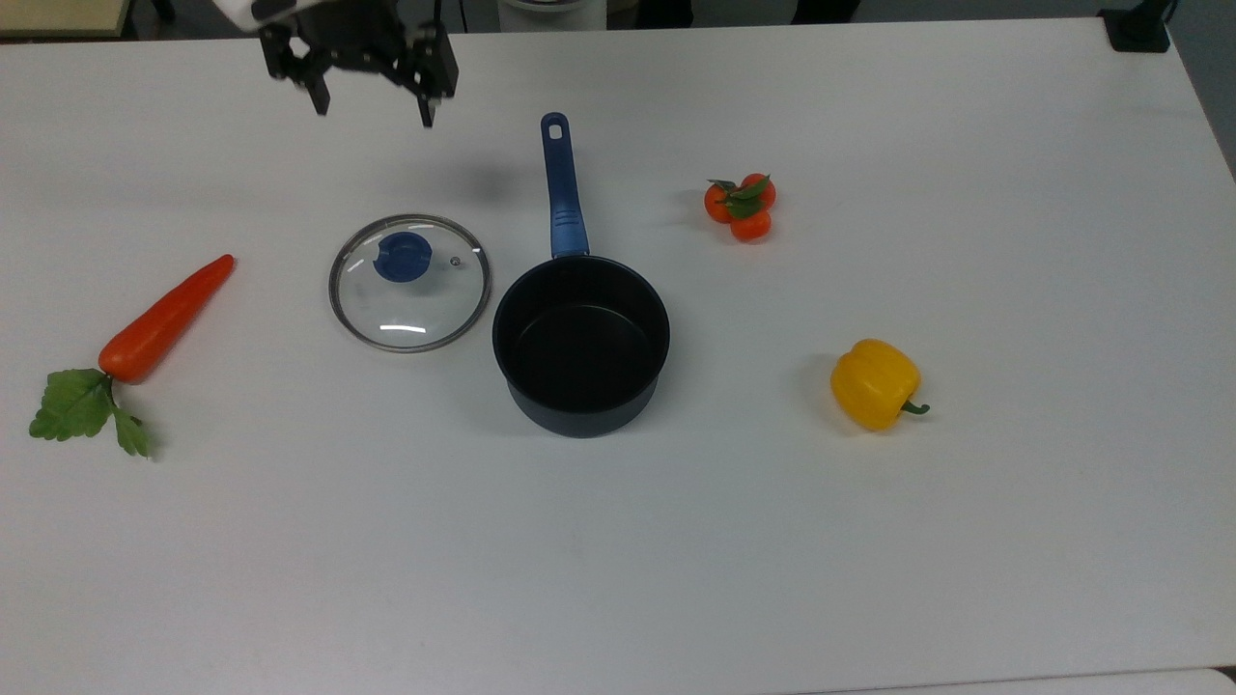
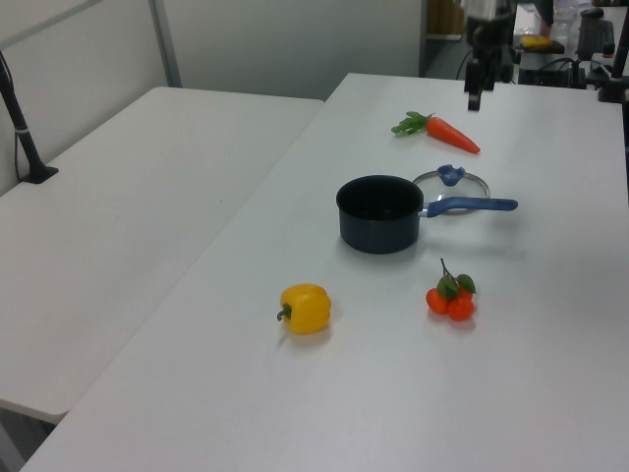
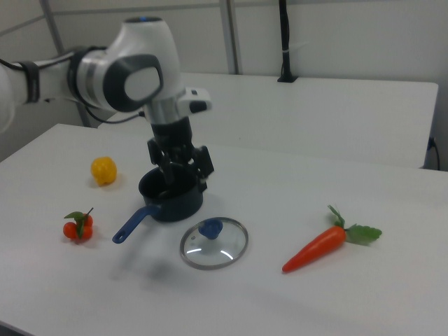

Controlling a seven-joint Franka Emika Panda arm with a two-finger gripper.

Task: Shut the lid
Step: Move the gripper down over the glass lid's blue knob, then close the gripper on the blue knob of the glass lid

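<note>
Robotics lab or office, plain white desk [image 1: 869,579] beside a second white desk [image 2: 118,226], white partition walls, a clamped black pole [image 2: 22,123], toy carrot [image 1: 159,323] and yellow pepper [image 1: 874,383], white robot arm [image 3: 133,77]

Clear glass lid [image 1: 409,283] with silver rim, blue knob. Dark navy-black pot [image 1: 580,345], blue handle. Orange carrot [image 1: 164,319] with green leaves. Yellow pepper [image 1: 873,383], green stem. Orange-red tomatoes [image 1: 741,207], green leaves. White table [image 1: 869,541]. Black gripper [image 1: 372,106], white-grey arm [image 3: 119,77].
</note>
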